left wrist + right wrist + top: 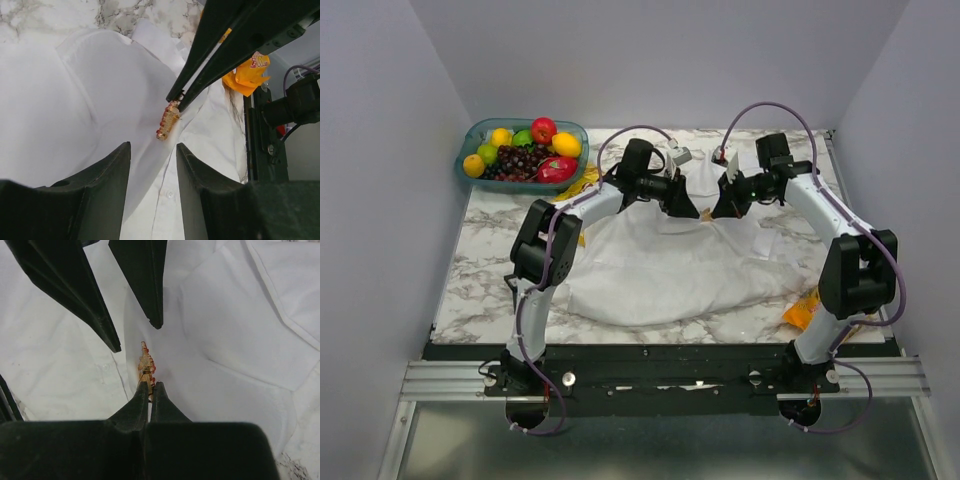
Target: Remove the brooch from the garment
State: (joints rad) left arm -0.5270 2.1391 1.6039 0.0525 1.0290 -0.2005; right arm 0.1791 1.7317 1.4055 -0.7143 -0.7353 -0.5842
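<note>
The white garment (660, 265) lies spread on the marble table; it also fills the left wrist view (65, 100) and the right wrist view (235, 330). The tiny orange-gold brooch (145, 365) sits on the shirt's front near the collar and also shows in the left wrist view (168, 121). My right gripper (150, 386) is shut on the brooch's near end; its tips also show in the left wrist view (179, 100). My left gripper (152, 150) is open and empty, hovering just short of the brooch, with its fingers (150, 290) apart just left of the brooch. Both grippers meet over the collar in the top view (701, 212).
A teal basket (478, 127) of fruit stands at the back left. An orange snack packet (801, 312) lies at the shirt's right edge and also shows in the left wrist view (247, 75). A yellow bag (576, 186) peeks out beside the left arm.
</note>
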